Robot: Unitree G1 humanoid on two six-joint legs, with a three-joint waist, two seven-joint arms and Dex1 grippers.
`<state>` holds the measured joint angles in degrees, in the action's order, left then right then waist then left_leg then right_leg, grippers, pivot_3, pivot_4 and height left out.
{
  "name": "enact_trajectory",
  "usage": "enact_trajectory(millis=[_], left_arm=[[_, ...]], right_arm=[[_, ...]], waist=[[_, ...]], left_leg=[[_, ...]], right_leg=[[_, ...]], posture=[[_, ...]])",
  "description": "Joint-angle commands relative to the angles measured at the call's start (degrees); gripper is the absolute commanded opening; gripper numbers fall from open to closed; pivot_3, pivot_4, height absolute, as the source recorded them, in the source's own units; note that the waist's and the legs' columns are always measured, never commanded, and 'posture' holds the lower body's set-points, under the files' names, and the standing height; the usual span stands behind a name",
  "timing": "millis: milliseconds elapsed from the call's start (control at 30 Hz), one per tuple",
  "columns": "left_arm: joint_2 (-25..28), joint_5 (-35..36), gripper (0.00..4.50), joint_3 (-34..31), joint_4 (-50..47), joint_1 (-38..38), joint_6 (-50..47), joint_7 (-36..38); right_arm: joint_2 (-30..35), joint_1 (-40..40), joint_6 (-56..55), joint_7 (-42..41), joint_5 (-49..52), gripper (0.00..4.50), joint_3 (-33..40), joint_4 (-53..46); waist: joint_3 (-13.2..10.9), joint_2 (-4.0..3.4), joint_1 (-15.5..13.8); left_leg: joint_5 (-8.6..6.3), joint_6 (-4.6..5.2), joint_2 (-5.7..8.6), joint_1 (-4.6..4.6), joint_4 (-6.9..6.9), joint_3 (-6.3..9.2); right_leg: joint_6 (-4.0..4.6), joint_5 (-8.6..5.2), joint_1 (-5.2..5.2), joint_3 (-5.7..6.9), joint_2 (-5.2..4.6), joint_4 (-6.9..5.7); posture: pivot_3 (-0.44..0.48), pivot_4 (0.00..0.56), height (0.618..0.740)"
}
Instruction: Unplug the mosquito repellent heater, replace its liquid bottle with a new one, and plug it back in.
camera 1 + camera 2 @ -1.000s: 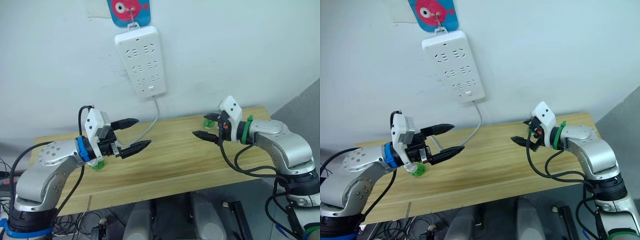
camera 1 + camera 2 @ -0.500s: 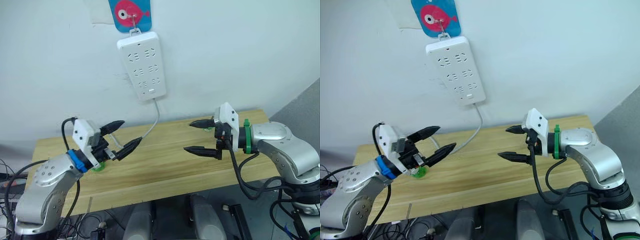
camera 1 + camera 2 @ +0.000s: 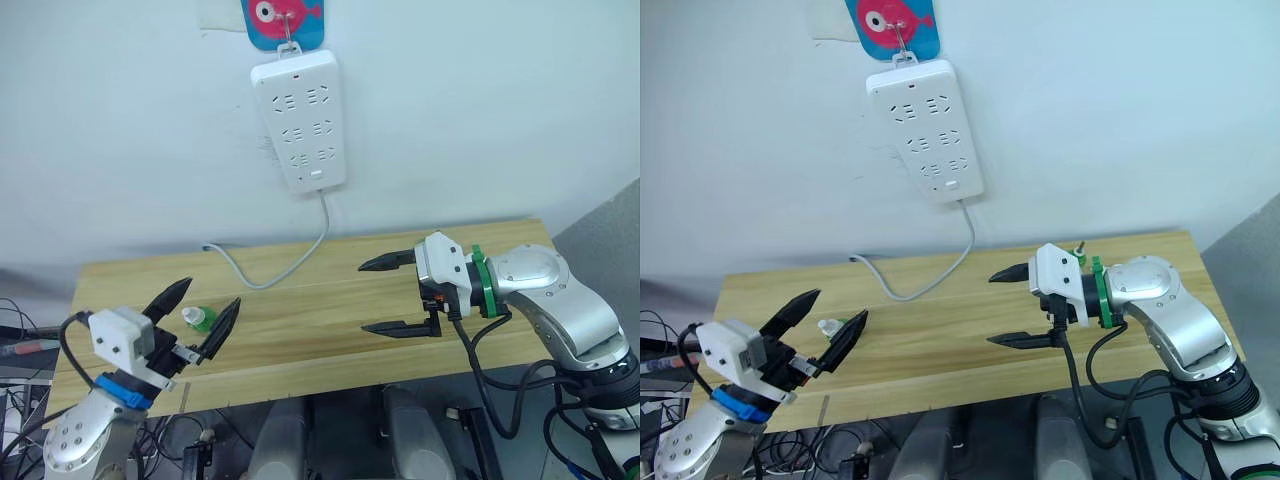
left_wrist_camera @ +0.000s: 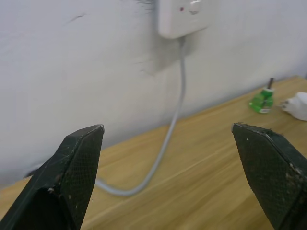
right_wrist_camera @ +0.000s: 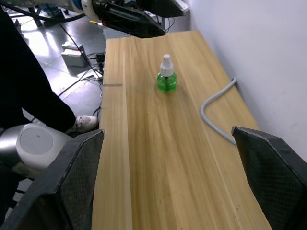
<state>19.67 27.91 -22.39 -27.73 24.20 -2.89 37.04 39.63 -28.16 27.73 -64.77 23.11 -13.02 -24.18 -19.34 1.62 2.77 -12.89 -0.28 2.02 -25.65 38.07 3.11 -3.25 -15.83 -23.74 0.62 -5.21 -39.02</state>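
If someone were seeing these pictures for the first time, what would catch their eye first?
Probably the white power strip hanging on the wall under a pink fish tag, its grey cord trailing onto the wooden table. Next, the two open black claws: the left claw near a small green bottle, the right claw above mid-table.

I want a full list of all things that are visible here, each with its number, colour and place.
power strip: one, white, on the wall
fish hanger: one, blue and pink, above the strip
cable: one, grey, from strip onto table
table: one, light wood
capped bottle: one, green, table's left part
wick bottle: one, green, table's right end
heater: one, white, beside wick bottle
person: one, dark clothing, beside table
left gripper: black fingers, open
right gripper: black fingers, open
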Motion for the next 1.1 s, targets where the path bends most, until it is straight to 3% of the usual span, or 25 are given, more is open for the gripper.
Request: enact_trajectory(millis=[33,467,800,1100], left_arm=[[-0.83,-0.93,4.5,-1.65,3.18,1.66,5.89,1.43],[-4.21,-2.51,4.5,-3.85,16.79,5.38,19.45,1.54],[-1.53,-5.66,4.5,-3.53,35.31,-3.82,27.77,2.07],[-0.47,-7.4,4.5,-2.41,46.12,-9.11,32.72,2.34]], right_arm=[[0.55,0.31,-1.29,0.22,-0.5,4.45,0.54,-1.27],[2.02,-0.02,1.05,2.68,-1.37,4.45,1.41,-2.18],[3.28,-1.21,4.93,3.87,0.32,4.45,2.45,-4.81],[3.89,-0.95,5.67,5.59,-0.1,4.45,3.41,-6.95]], waist=[[-0.3,-0.02,-0.06],[-2.26,-0.01,0.16],[-4.55,-0.04,0.48],[-5.4,-0.07,1.24]], left_leg=[[0.0,0.0,0.0,0.0,0.0,0.0],[0.0,0.0,-0.15,-0.08,-0.09,-0.02],[0.0,0.0,-0.2,-0.27,-0.15,-0.09],[-0.01,0.0,-0.28,-0.3,-0.18,-0.16]], right_leg=[[0.0,0.0,0.0,0.0,0.0,0.02],[0.07,0.0,-0.1,0.03,0.03,0.09],[0.08,0.01,-0.36,0.03,0.07,0.08],[0.07,0.01,-0.42,0.05,0.07,0.1]], posture=[[-0.055,0.433,0.734],[-0.085,0.454,0.734],[-0.127,0.509,0.734],[-0.167,0.517,0.734]])
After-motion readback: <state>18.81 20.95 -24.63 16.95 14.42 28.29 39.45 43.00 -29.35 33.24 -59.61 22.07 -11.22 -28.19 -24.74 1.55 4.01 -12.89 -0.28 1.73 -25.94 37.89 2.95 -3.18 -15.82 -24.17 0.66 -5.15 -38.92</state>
